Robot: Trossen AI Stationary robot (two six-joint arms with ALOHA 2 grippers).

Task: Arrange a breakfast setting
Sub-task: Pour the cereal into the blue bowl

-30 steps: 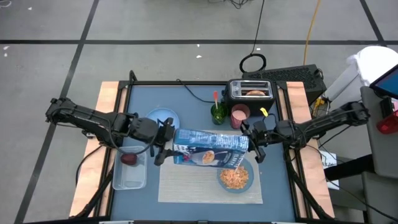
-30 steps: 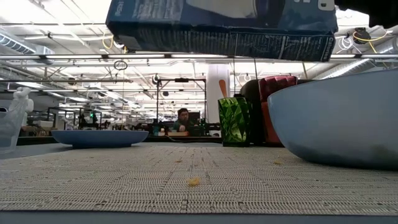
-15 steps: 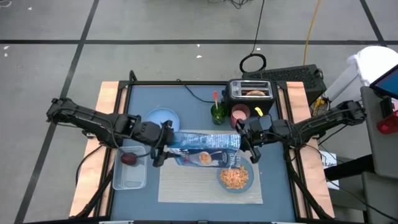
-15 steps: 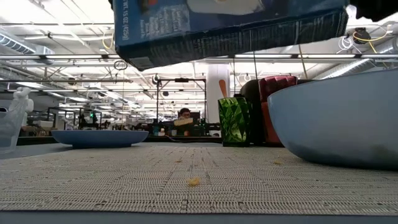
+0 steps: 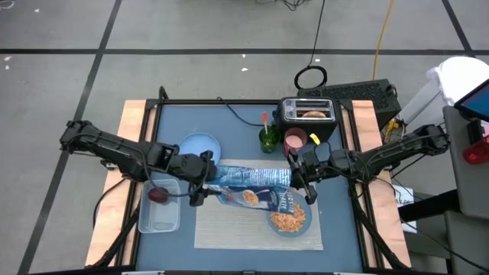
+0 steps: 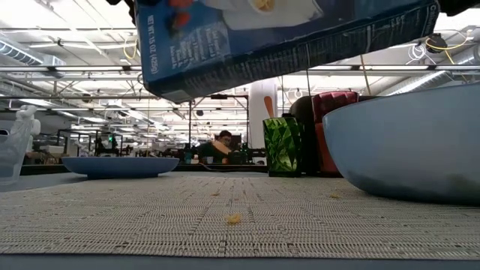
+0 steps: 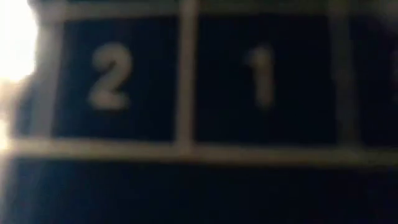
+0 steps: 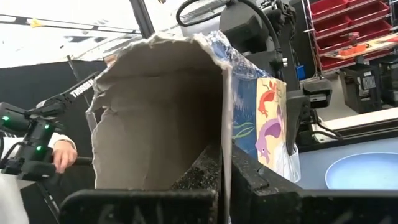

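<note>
We see one blue worktop (image 5: 229,126) with two dark arms reaching in from either side. One beige woven rectangular placemat (image 5: 229,229) lies near its front edge. Above the mat, one blue cardboard cereal box (image 5: 248,177) hangs tilted between both claws: the left claw (image 5: 205,177) grips its closed end with fingers spread wide, and the right claw (image 5: 299,177) is pinched closed on a flap at the torn open end. One clear plastic tub (image 5: 159,206), beside the mat, holds one small dark-red fruit (image 5: 157,195). One black toaster (image 5: 307,111) holds a round bagel (image 5: 313,114). One light-blue round plate (image 5: 200,143) sits empty. One light-blue bowl (image 5: 289,218) on the mat holds cereal flakes.
</note>
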